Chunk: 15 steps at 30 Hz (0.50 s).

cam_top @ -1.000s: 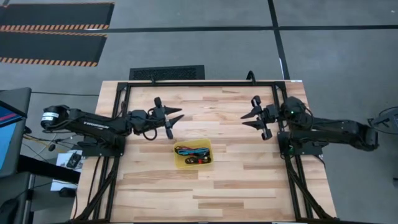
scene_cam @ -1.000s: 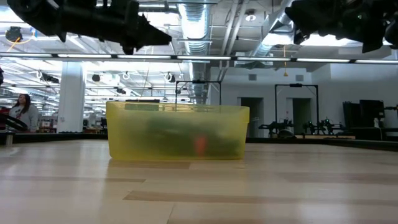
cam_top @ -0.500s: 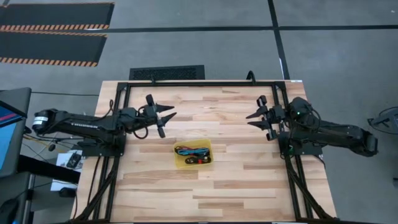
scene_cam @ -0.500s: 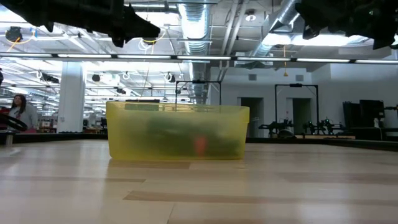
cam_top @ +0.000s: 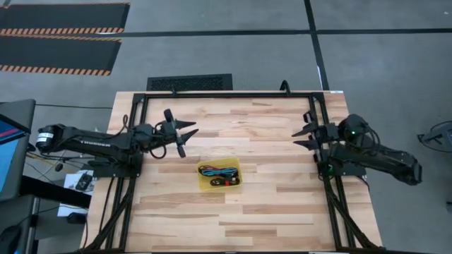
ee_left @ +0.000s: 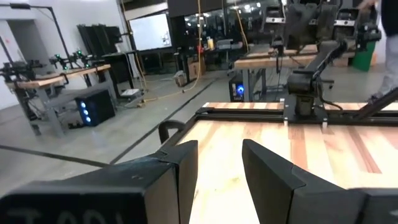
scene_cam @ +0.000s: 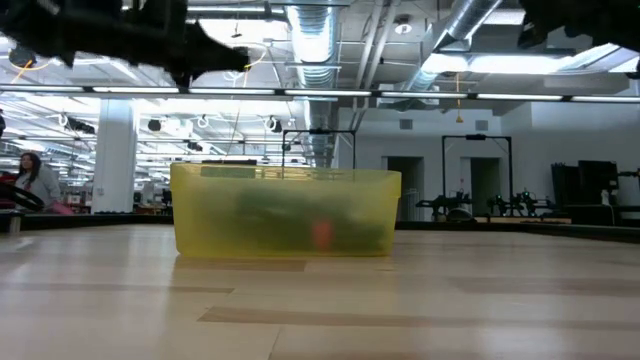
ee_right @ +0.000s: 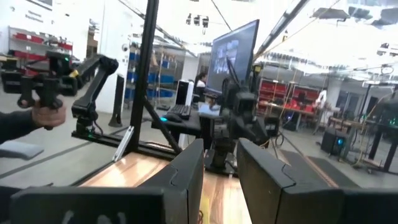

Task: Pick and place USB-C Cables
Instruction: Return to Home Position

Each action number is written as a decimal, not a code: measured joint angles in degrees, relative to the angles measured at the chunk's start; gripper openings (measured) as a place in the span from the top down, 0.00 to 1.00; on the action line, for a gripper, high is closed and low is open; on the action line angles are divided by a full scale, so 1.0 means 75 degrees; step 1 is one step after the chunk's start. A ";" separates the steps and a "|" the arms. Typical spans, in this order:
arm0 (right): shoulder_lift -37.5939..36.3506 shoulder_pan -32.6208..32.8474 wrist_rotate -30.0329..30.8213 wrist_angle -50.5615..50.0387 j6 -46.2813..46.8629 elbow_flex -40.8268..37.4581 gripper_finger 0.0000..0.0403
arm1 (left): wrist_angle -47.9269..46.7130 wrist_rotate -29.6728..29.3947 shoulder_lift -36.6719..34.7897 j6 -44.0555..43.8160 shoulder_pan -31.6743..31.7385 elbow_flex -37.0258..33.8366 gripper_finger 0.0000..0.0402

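1. The left gripper (cam_top: 188, 137) hangs released, jaws spread, holding nothing. The right gripper (cam_top: 294, 140), well apart across the table (cam_top: 268, 204), is likewise released and empty.
2. The yellow tray (cam_top: 203, 185) sits on the table between the two, nearer the left gripper.
3. The USB-C cables (cam_top: 217, 173) lie tangled inside that tray, below both grippers. They are probably light, limp and springy, so pinching across a bundle's coiled middle looks safest.
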 joint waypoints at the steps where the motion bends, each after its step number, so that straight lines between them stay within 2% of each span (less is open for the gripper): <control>1: -0.0138 0.0000 0.0000 -0.0129 -0.0026 0.0001 0.70 | 0.0359 -0.0003 0.0002 -0.0056 0.0000 -0.0263 0.71; 4: -0.0471 0.0000 0.0007 -0.0529 -0.0111 -0.0001 0.70 | 0.1589 -0.0149 -0.0019 -0.0153 0.0000 -0.0958 0.71; 7: -0.0744 0.0000 0.0010 -0.0798 -0.0162 0.0001 0.70 | 0.2280 -0.0293 -0.0265 -0.0067 0.0000 -0.1345 0.71; 12: -0.1181 0.0000 0.0446 -0.1443 -0.0332 -0.0002 0.70 | 0.2088 -0.0397 -0.1047 0.0269 0.0003 -0.1447 0.71; 15: -0.1478 0.0000 0.0658 -0.1552 -0.0362 -0.0008 0.70 | 0.1420 -0.0421 -0.1735 0.0441 0.0003 -0.1448 0.71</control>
